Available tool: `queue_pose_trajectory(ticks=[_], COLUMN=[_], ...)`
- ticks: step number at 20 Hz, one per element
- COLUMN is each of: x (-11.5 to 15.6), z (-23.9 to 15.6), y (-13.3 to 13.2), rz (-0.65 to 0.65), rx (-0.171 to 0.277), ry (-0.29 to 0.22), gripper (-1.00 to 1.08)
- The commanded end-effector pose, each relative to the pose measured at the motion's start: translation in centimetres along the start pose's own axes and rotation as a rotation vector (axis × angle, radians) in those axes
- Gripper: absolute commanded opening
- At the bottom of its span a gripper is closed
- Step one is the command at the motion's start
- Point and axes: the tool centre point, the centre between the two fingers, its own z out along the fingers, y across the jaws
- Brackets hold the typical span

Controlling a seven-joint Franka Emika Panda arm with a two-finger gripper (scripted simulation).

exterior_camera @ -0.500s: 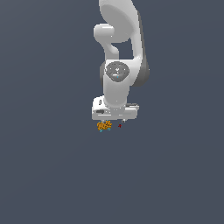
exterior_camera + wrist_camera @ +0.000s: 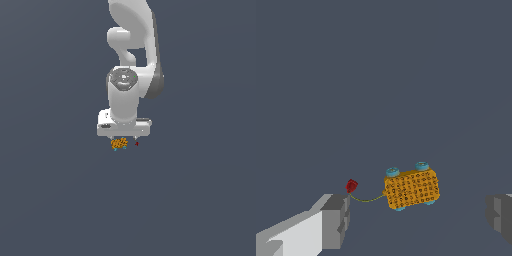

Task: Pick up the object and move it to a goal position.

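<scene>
The object (image 2: 119, 144) is a tiny bumpy orange-yellow lump with teal specks, lying just below the white gripper (image 2: 124, 137) in the exterior view. In the wrist view the object (image 2: 411, 189) is an orange studded block with teal wheels, and a thin cord runs from it to a small dark red speck (image 2: 351, 186). It lies between the two grey fingertips (image 2: 336, 220), nearer one of them, touching neither. The jaws stand wide apart and hold nothing. The red speck (image 2: 136, 144) also shows beside the object in the exterior view.
A flat dark grey-blue surface (image 2: 60, 200) fills both views. The white arm (image 2: 131, 60) rises above the gripper in the exterior view.
The gripper has shifted slightly to the left in the exterior view. The object and the red speck have not moved.
</scene>
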Motion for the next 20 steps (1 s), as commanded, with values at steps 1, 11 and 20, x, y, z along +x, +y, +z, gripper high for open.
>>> queue_pose_trajectory(ticks=[1, 11, 20], x=[0.1, -0.2, -0.7], z=[-0.1, 0.3, 1.6], y=[0.6, 0.3, -0.1], rz=[0.001, 0.059, 0.230], rx=[-0.001, 0.003, 0.015], ry=[0.002, 0.004, 0.008], gripper=[1.00, 1.00, 1.00])
